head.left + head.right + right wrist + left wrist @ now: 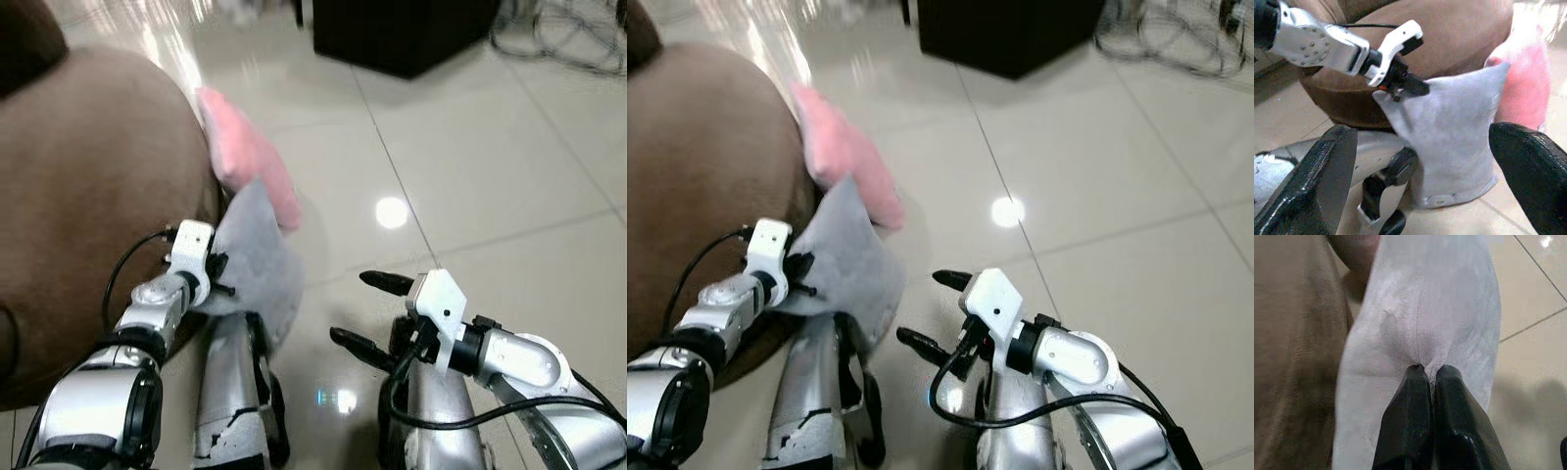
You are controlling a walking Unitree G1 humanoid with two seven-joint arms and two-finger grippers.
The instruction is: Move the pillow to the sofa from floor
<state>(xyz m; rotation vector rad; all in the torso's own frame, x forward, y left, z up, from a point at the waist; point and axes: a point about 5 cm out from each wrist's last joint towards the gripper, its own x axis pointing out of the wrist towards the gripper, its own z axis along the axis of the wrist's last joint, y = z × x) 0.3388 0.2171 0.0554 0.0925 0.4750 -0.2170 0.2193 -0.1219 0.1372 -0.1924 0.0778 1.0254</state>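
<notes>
A grey pillow [257, 257] hangs beside the brown sofa [88, 196], its lower edge near the floor by my leg. My left gripper [1431, 374] is shut on the pillow's corner; the right wrist view shows the same grip on the grey pillow [1449, 132]. A pink pillow [250, 157] leans against the sofa just beyond the grey one. My right gripper [361, 311] is open above the floor, to the right of the grey pillow and apart from it, with nothing between its fingers [1327, 171].
Glossy beige floor tiles [470, 166] stretch to the right and ahead. A dark cabinet [402, 29] stands at the back, with tangled cables [558, 34] at the back right. My silver legs [230, 392] stand below the pillow.
</notes>
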